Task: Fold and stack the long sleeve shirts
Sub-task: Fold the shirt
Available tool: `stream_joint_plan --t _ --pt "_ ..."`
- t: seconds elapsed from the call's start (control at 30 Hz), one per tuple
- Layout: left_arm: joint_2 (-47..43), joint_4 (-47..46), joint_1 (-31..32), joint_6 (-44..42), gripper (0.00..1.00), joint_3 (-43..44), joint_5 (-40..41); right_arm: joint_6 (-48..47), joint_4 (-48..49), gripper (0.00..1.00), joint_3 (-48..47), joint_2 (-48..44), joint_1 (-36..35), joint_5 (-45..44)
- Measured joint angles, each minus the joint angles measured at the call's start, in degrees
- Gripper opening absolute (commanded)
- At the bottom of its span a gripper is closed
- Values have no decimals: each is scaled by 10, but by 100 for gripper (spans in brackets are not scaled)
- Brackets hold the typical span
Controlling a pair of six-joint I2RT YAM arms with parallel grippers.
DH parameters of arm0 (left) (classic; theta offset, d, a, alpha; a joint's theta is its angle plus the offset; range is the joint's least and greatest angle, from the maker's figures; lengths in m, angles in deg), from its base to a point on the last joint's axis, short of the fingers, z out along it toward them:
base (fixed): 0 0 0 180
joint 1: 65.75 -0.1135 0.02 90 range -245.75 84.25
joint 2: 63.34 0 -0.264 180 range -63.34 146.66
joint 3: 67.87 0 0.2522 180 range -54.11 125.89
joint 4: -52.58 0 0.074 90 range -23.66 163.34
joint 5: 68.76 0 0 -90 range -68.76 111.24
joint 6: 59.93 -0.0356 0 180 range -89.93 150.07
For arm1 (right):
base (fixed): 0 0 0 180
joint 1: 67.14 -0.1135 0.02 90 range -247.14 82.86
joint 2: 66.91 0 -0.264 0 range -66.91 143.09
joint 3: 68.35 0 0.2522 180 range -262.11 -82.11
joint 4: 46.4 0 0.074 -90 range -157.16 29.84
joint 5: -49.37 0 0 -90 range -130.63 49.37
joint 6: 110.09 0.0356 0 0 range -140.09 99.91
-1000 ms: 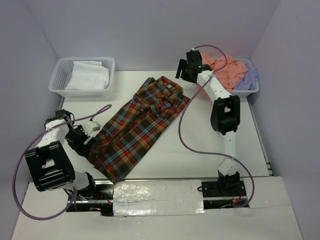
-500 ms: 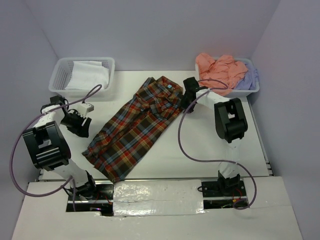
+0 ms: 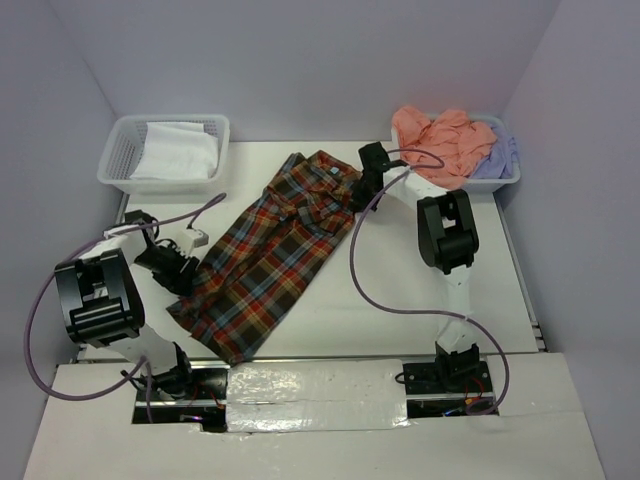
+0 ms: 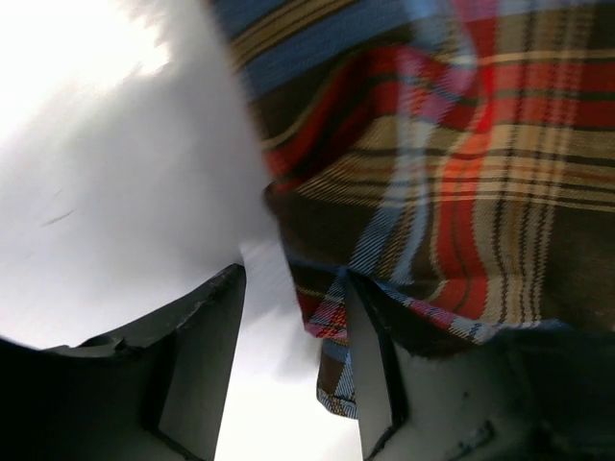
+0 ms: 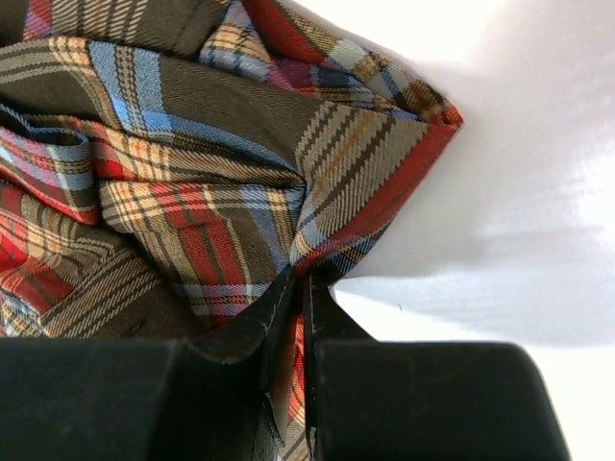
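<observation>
Limp shirt (image 3: pixel 270 250), best taken at its edges, is pinched by right gripper (image 5: pixel 296 298); left gripper (image 4: pixel 288 365) is spread at hem.

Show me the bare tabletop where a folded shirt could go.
Widest: table between the plaid shirt and right arm. Smaller patch between left basket and the shirt. Crowded: left edge by the left arm, and around the heaped right basket.

right pincer (image 5: pixel 300 280): dropped, nipped plaid shirt (image 3: pixel 270 250) | left pincer (image 4: pixel 293 288): narrowed beside it

Shirt (image 3: pixel 270 255) on table (image 3: pixel 400 285), baskets (image 3: pixel 113 158) at far corners
</observation>
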Motion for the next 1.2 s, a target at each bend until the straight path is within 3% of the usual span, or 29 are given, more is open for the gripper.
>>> stream_joint_plan --t 0.2,0.37,0.4,0.47,0.5,0.7,0.77,0.83,0.87,1.07,1.2 --pt "-14 0 50 -14 58 -18 -2 -19 -39 10 -126 72 3 -10" --pt "-12 2 144 -13 59 -20 -12 -41 -46 13 -294 176 14 14" --pt "-10 1 169 -12 59 -19 -14 -46 -42 15 -321 193 18 20" --pt "-3 1 217 -8 61 -12 -19 -52 -26 29 -347 212 26 32" --pt "3 1 241 -5 61 -6 -20 -54 -14 39 -348 214 30 40" --pt "12 -15 346 15 70 8 -22 -93 25 62 -352 212 40 61" --pt "8 -14 355 17 78 7 -19 -120 28 65 -349 203 39 59" --pt "2 -10 356 15 96 4 -16 -147 27 67 -332 181 35 54" --pt "-4 -4 356 13 99 3 -10 -161 28 68 -318 162 33 50" --pt "-50 34 355 -2 99 -22 70 -217 -4 70 -266 24 10 18" --pt "-133 59 348 -18 99 -33 130 -214 3 71 -114 -127 -11 8"
